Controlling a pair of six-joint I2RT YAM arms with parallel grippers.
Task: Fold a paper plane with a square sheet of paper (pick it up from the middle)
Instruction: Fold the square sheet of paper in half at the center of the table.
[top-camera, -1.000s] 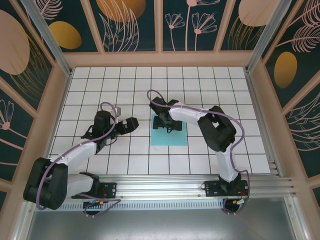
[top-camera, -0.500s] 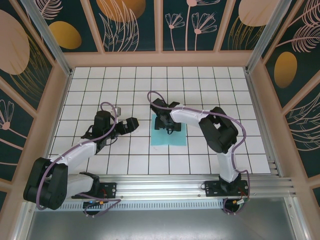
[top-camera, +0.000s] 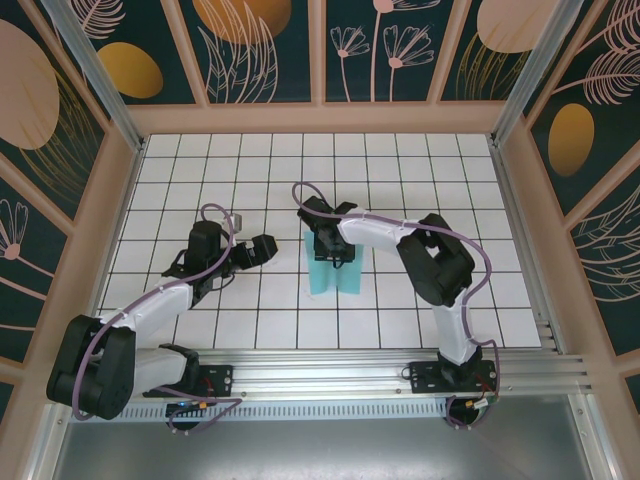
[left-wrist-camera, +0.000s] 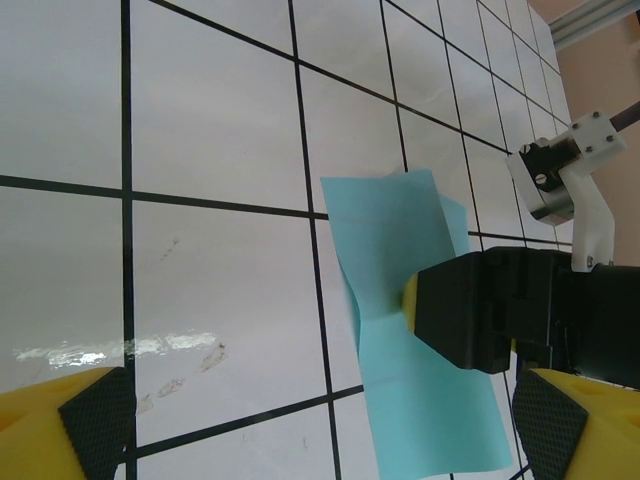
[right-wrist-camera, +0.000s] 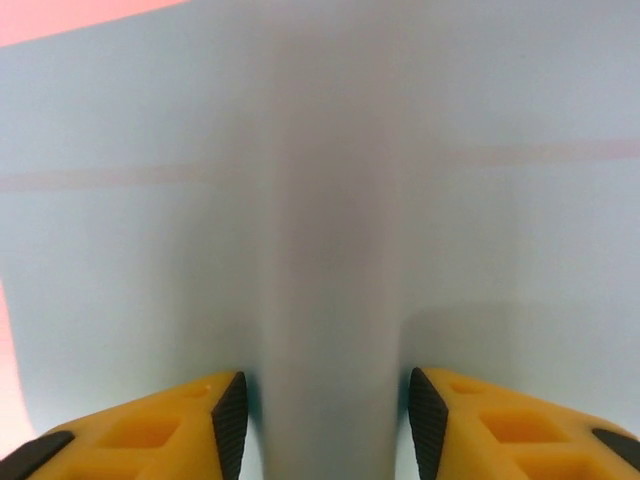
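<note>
While the right tool (top-camera: 333, 252) pinched the square sheet of paper (top-camera: 336, 281) into a bump at mid-frame on the tabletop (top-camera: 200, 170), the left tool (top-camera: 262, 247) sat wide open, and every plane fold was left to do.

Black-white arms (top-camera: 160, 300) — lilac cables (top-camera: 214, 206), yellow fingers (right-wrist-camera: 140, 430).
</note>
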